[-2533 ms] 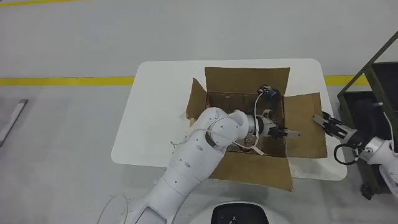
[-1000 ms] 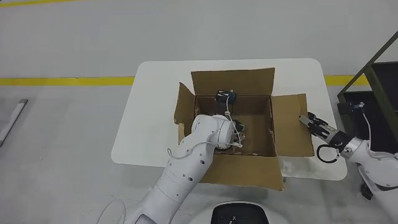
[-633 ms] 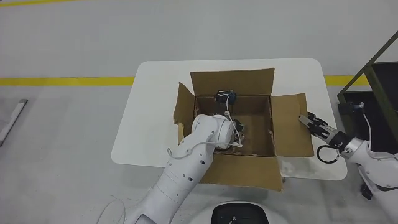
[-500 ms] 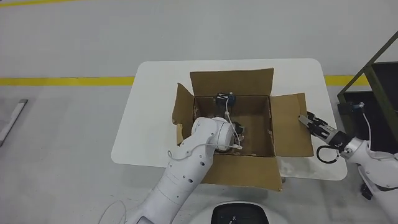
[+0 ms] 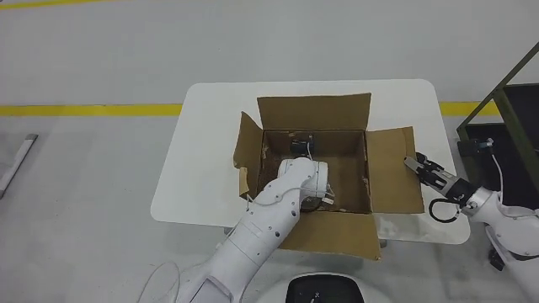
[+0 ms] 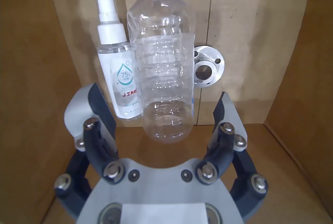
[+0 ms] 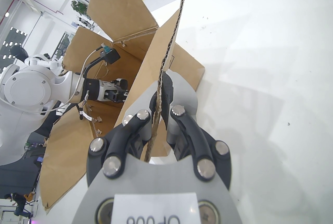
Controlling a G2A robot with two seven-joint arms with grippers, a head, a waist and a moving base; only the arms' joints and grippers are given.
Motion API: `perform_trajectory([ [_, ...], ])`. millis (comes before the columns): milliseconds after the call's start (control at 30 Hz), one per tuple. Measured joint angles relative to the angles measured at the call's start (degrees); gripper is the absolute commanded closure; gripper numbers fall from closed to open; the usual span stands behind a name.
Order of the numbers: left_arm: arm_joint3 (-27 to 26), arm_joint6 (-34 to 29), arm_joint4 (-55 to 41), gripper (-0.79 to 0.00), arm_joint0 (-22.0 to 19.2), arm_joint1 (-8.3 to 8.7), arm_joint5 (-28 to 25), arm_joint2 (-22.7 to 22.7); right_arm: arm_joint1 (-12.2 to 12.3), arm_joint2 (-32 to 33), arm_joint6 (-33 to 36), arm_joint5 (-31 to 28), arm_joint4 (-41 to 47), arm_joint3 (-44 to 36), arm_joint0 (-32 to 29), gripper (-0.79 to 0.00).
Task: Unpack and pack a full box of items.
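Currently you have one cardboard box (image 5: 313, 111), flaps open, on the desk (image 5: 210, 151). Inside the box: a clear bottle (image 6: 164, 66), a spray bottle (image 6: 117, 63) touching its side, and a metal flange (image 6: 208, 67) just beside its other side. Left pincer (image 6: 159, 95): inside the box, spread, with the bottle's base between its fingers, ungripped. Right pincer (image 7: 161, 84): pinching the box's side flap (image 7: 169, 35).

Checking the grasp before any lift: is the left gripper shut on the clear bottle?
No, the left gripper is open, with one jaw on either side of the clear bottle.
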Motion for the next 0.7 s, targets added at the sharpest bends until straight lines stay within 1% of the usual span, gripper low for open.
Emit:
perform_trajectory([
  [33, 0.53, 0.25, -0.14, -0.372, -0.22, -0.25, 0.01, 0.19, 0.0, 0.05, 0.01, -0.02, -0.02, -0.02, -0.04, 0.0],
  [67, 1.08, 0.5, -0.31, -0.342, -0.43, -0.49, 0.02, 0.33, 0.0, 0.11, 0.02, -0.04, -0.05, -0.02, -0.09, 0.0],
  [100, 1.88, 0.83, -0.54, -0.351, -0.66, -0.78, 0.03, 0.48, 0.0, 0.2, 0.05, -0.04, -0.06, 0.01, -0.17, 0.0],
  [167, 3.11, 1.28, -0.9, -0.329, -1.0, -1.19, 0.0, 0.61, 0.0, 0.32, 0.06, -0.05, -0.05, 0.03, -0.28, 0.0],
  [200, 3.9, 1.53, -1.03, -0.332, -1.22, -1.45, -0.03, 0.71, 0.0, 0.4, 0.03, -0.07, -0.03, 0.03, -0.37, 0.0],
  [233, 4.47, 1.69, -1.11, -0.357, -1.38, -1.64, 0.0, 0.77, -0.01, 0.44, -0.01, -0.12, 0.01, 0.02, -0.43, 0.0],
  [300, 5.71, 2.15, -1.26, -0.336, -1.73, -2.03, 0.18, 0.81, -0.02, 0.54, -0.04, -0.23, 0.07, -0.02, -0.56, 0.0],
  [333, 6.25, 2.37, -1.26, -0.363, -1.88, -2.18, 0.31, 0.8, -0.02, 0.57, -0.03, -0.24, 0.09, -0.04, -0.6, 0.0],
  [467, 7.74, 2.88, -1.16, -0.382, -2.38, -2.77, 0.54, 0.79, -0.04, 0.69, 0.1, -0.22, 0.15, -0.13, -0.69, 0.0],
  [500, 8.01, 2.95, -1.17, -0.44, -2.47, -2.92, 0.55, 0.74, -0.04, 0.72, 0.1, -0.26, 0.11, -0.15, -0.72, 0.0],
  [533, 8.19, 3.0, -1.17, -0.526, -2.52, -3.02, 0.54, 0.7, -0.05, 0.73, 0.11, -0.31, 0.08, -0.17, -0.74, 0.0],
  [567, 8.38, 3.02, -1.17, -0.505, -2.54, -3.12, 0.53, 0.67, -0.05, 0.74, 0.14, -0.34, 0.07, -0.18, -0.75, 0.0],
  [600, 8.63, 3.03, -1.17, -0.502, -2.54, -3.25, 0.46, 0.63, -0.06, 0.76, 0.18, -0.37, 0.07, -0.18, -0.75, 0.0],
  [633, 8.85, 3.03, -1.14, -0.425, -2.52, -3.33, 0.4, 0.61, -0.06, 0.77, 0.2, -0.37, 0.07, -0.19, -0.76, 0.0],
  [667, 9.05, 3.03, -1.09, -0.388, -2.52, -3.41, 0.36, 0.58, -0.07, 0.78, 0.23, -0.38, 0.07, -0.21, -0.76, 0.0],
  [700, 9.24, 3.05, -1.01, -0.385, -2.54, -3.53, 0.32, 0.53, -0.07, 0.78, 0.29, -0.41, 0.07, -0.23, -0.77, 0.0],
])
